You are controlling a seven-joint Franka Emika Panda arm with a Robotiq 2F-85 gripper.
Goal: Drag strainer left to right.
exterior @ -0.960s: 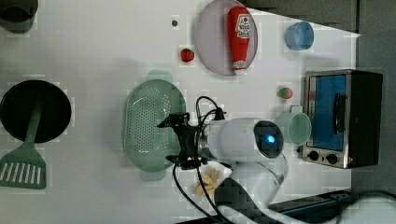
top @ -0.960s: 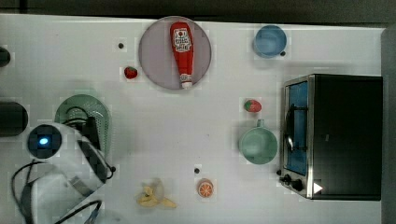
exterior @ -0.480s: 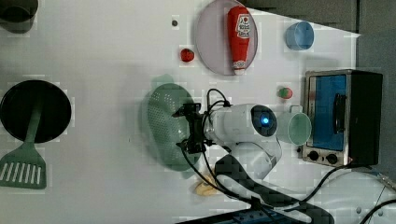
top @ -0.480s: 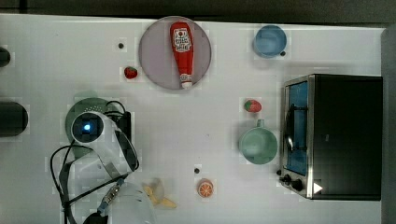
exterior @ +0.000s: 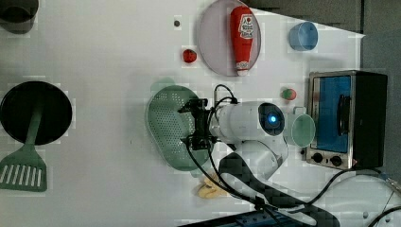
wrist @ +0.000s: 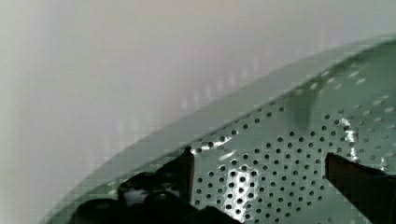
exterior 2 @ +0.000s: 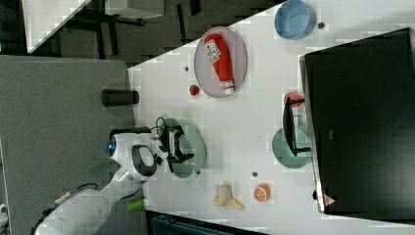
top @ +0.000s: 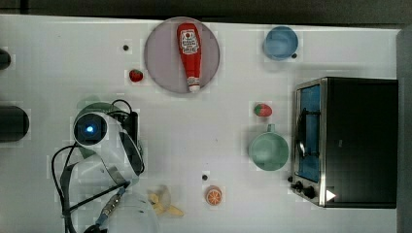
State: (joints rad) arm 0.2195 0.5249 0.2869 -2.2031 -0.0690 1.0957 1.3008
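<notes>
The pale mint-green strainer (exterior: 168,125) lies on the white table at the middle of the left view. Only slivers of the strainer (top: 89,103) show from under the arm in the top view. My gripper (exterior: 190,124) hangs over the strainer's bowl, by the rim on the left view's right side. It is open with nothing between its fingers. In the right view the gripper (exterior 2: 180,143) stands over the strainer (exterior 2: 195,139) the same way. The wrist view has the dark fingertips (wrist: 187,161) spread above the strainer's holed floor (wrist: 280,154).
A grey-lilac plate (top: 163,58) holds a ketchup bottle (top: 188,53). A green mug (top: 268,150) stands beside a toaster oven (top: 350,141), with a blue bowl (top: 281,42) behind. A banana (top: 163,204) and an orange half (top: 213,195) lie near the front. A black pan (exterior: 35,111) has a spatula (exterior: 23,165).
The arm and the strainer slid toward the left view's right during the first half second, then held almost still. The gripper stayed open throughout.
</notes>
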